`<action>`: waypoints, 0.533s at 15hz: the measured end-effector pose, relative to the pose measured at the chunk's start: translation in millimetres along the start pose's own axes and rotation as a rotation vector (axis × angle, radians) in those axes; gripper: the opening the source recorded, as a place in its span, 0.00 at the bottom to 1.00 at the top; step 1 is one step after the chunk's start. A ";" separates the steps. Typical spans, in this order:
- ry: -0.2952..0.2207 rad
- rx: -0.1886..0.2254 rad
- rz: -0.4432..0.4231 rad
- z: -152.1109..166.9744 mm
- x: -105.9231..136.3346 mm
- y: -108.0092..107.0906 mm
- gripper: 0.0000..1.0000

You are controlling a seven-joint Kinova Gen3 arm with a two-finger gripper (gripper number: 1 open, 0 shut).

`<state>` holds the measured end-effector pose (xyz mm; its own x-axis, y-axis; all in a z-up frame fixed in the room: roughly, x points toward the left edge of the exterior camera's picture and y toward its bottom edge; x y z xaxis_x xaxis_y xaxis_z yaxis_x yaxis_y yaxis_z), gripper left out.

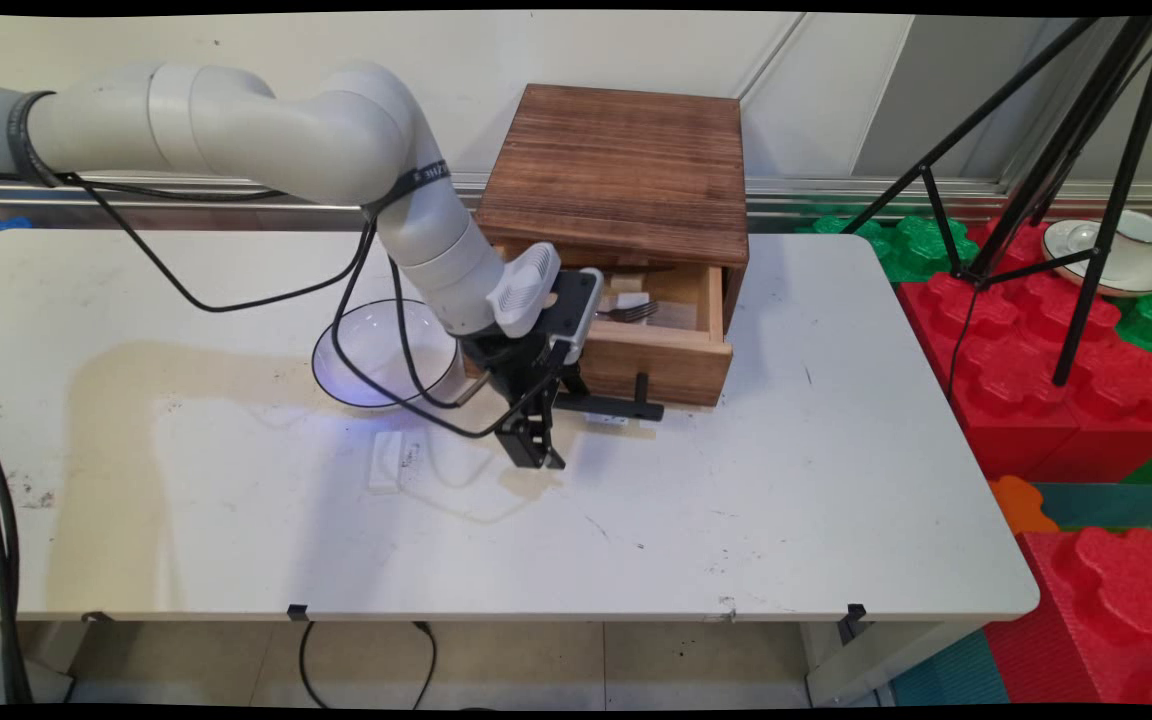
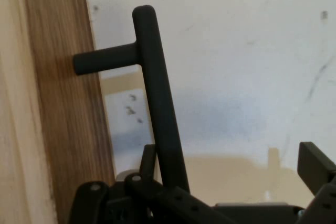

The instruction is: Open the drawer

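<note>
The gripper (image 1: 534, 452) is seen pointing down at the tabletop (image 1: 786, 500), just in front of the wooden drawer box (image 1: 621, 175). Its fingers (image 2: 315, 167) are spread apart and nothing is held between them; in the hand view the black bar handle (image 2: 157, 103) of the drawer (image 1: 656, 350) is seen running between the fingers, close to the linkage on one side, though contact cannot be made out. The drawer is pulled partly out of the box, and a fork (image 1: 628, 312) is seen lying inside it beside some pale items that cannot be identified. A white bowl (image 1: 376, 352) is placed to the left of the drawer box, partly hidden by the arm and its black cables. A small white block (image 1: 386, 462) lies on the tabletop in front of the bowl, to the left of the gripper.
</note>
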<state>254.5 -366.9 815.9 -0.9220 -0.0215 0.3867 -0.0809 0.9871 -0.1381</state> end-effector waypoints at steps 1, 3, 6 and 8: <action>0.001 -0.005 0.001 -0.6 0.5 5.0 1.00; 0.004 -0.016 0.003 -1.6 1.5 14.4 1.00; 0.011 -0.032 0.010 -3.1 4.0 29.0 1.00; 0.016 -0.043 0.015 -4.1 5.7 38.3 1.00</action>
<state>247.7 -328.5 816.5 -0.9167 -0.0048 0.3995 -0.0509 0.9932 -0.1049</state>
